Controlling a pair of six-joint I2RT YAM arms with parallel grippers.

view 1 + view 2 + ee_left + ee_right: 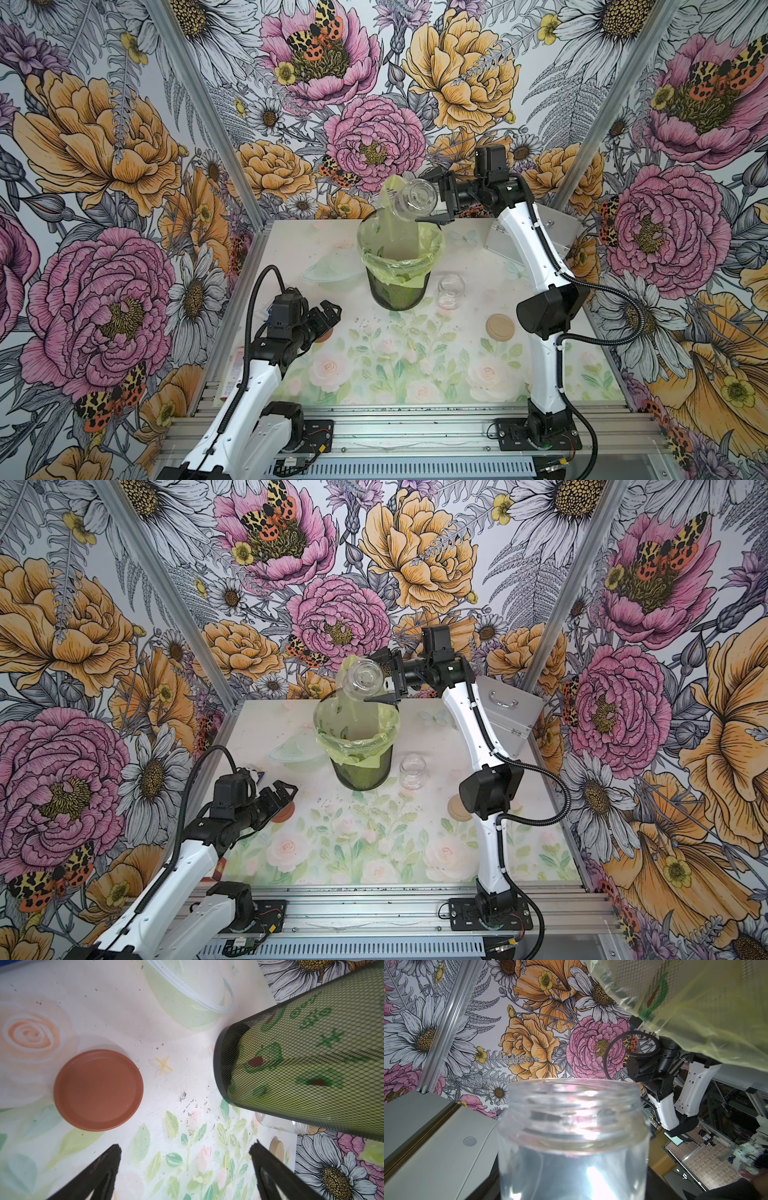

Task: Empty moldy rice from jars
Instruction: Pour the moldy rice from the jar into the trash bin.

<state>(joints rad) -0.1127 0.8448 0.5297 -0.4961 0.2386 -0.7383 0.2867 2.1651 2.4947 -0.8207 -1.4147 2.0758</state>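
Glass jar, tilted above bin, is clamped by right gripper; no rice seen (second jar likewise), emptying judged done. Left gripper is spread, empty.

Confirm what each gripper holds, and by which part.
Right gripper holds the lidless glass jar by its body, tilted over the bin. Left gripper is open and holds nothing.

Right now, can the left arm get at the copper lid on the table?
Probably yes. The left gripper is open and hangs right by the copper lid, which lies flat on the table with nothing between them; the mesh bin stands off to one side.
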